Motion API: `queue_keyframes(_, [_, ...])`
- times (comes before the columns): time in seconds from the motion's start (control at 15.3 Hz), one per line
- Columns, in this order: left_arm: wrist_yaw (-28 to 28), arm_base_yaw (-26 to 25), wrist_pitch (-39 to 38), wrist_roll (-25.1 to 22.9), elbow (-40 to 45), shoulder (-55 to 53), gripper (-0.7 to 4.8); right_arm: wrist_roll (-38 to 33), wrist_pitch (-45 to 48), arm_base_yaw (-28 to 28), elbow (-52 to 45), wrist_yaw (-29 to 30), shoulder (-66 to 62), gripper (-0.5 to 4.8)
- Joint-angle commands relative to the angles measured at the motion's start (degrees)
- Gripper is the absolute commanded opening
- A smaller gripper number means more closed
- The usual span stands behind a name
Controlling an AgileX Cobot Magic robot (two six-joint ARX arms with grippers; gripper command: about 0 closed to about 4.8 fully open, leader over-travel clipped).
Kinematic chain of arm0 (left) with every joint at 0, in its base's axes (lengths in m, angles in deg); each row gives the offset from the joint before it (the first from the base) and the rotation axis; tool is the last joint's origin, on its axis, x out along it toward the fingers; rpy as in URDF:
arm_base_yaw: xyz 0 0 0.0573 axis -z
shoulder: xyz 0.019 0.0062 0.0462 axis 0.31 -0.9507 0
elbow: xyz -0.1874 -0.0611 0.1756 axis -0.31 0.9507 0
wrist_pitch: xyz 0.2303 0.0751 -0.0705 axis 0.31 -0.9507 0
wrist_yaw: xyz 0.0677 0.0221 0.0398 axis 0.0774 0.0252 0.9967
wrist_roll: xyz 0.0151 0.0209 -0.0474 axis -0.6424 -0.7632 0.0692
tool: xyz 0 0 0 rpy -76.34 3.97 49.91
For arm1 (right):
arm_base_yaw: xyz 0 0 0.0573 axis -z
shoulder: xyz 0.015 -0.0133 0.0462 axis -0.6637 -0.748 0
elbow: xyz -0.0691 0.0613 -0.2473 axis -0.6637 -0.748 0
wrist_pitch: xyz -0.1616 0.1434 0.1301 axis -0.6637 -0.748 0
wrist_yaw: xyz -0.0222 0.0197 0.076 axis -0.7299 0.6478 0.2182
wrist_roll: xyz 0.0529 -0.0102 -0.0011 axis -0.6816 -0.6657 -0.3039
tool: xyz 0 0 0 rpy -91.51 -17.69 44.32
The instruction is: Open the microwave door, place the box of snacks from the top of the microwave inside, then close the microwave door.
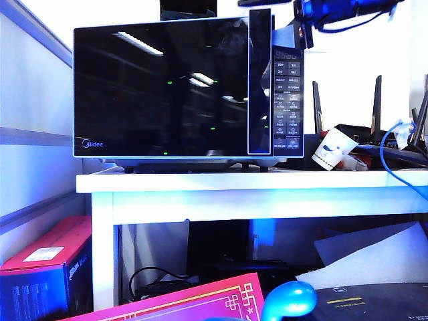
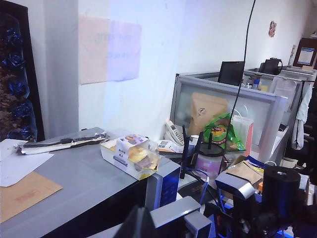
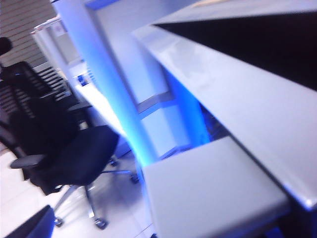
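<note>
One box of snacks (image 2: 131,156) atop microwave (image 1: 187,87) (door ajar); right claw spread, left claw's state untellable

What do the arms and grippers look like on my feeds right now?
The right gripper, at the exterior view's top right above the microwave and its button panel, is a blurred black-and-blue block trailing a dark cable. The left gripper, over the microwave's top in its wrist view, shows dark fingers; the rest is cut off.
</note>
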Motion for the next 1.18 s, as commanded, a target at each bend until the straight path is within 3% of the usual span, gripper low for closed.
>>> queue_keyframes(0.07, [-0.3,0.0,0.7,-0.2,-0.2,0.2,-0.05,0.4,-0.2,0.4,0.7,2.7,3.5,4.79])
queue_keyframes(0.26, [-0.3,0.0,0.7,-0.2,-0.2,0.2,-0.05,0.3,-5.6,0.4,0.7,11.1,5.4,4.58])
queue_keyframes(0.52, [-0.3,0.0,0.7,-0.2,-0.2,0.2,-0.05,-0.3,-7.1,1.0,0.7,14.0,6.3,4.58])
queue_keyframes(0.78, [-0.1,0.0,0.7,-0.2,-0.2,0.2,-0.05,-5.3,-7.0,1.2,0.7,22.8,8.2,4.58])
queue_keyframes(1.05, [-0.2,0.0,0.7,0.0,-0.2,0.2,-0.05,-5.8,-6.1,1.3,0.7,24.6,9.4,4.58])
queue_keyframes(1.18, [-0.1,0.0,0.5,0.0,-0.2,0.2,-0.05,-5.7,-2.4,2.2,0.7,21.7,9.4,4.58])
